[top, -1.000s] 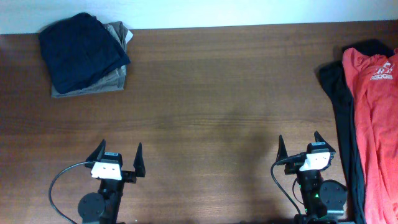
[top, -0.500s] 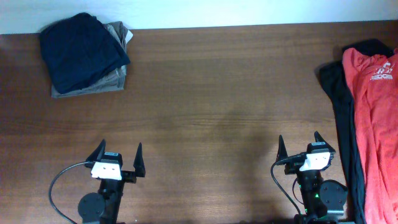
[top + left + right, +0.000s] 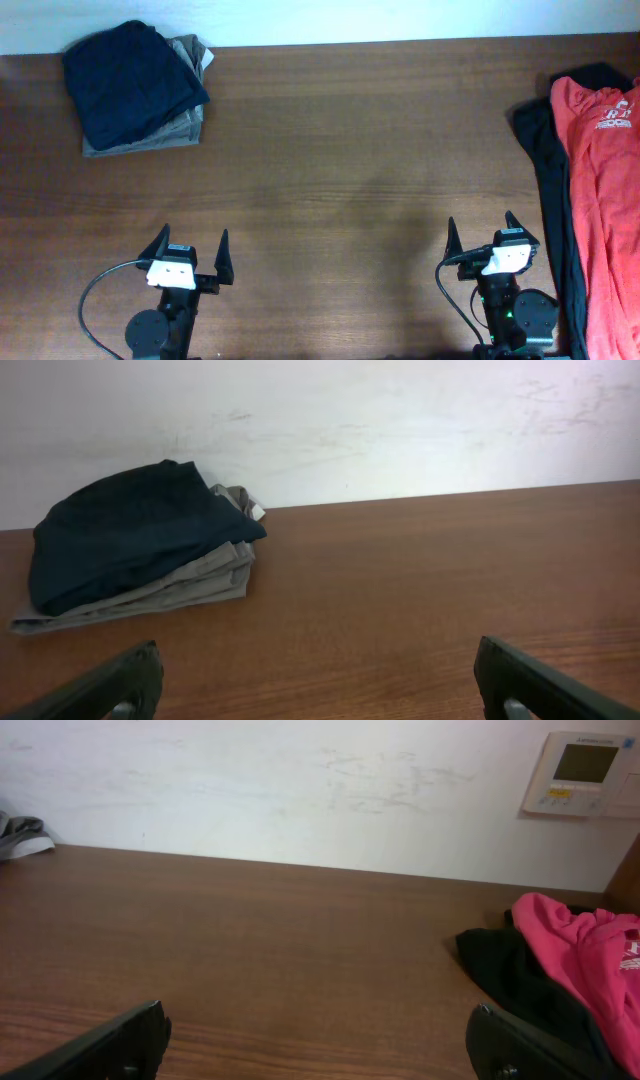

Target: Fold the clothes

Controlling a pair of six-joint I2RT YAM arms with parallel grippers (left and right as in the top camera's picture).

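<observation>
**Fold the clothes: not begun; shirt unfolded at the right edge**

**Task item.** The orange-red T-shirt (image 3: 600, 210) lies lengthwise along the right edge of the tabletop (image 3: 340, 150). It runs out of the overhead view to the right and at the near end. White lettering shows near its far end. No fold is visible and the fabric is rumpled at the far end, so all folding appears to be left to do.

**Left end effector** (image 3: 192, 250). Fingers spread wide apart and holding nothing. It is parked at the near edge, well apart from the shirt.

**Right end effector** (image 3: 481, 238). Fingers likewise spread and empty. It is the nearer of the two to the shirt, but touches no cloth.

**Obstruction.** A black garment (image 3: 545, 170) lies under the shirt, showing along its left side and past its far end. A grasp at the shirt's left hem would probably catch this layer too, so the two likely need separating first. The shirt's place at the edge also suggests it must be drawn toward the bare middle before it can be laid flat.

**Other items.**
- A navy garment (image 3: 130, 80), folded, sits on a folded tan garment (image 3: 190, 120) at the far left corner, well clear of the working area.
- A wall control panel (image 3: 583, 775) is on the white wall at right.
- A black cable (image 3: 92, 300) loops beside the left arm's base.
</observation>
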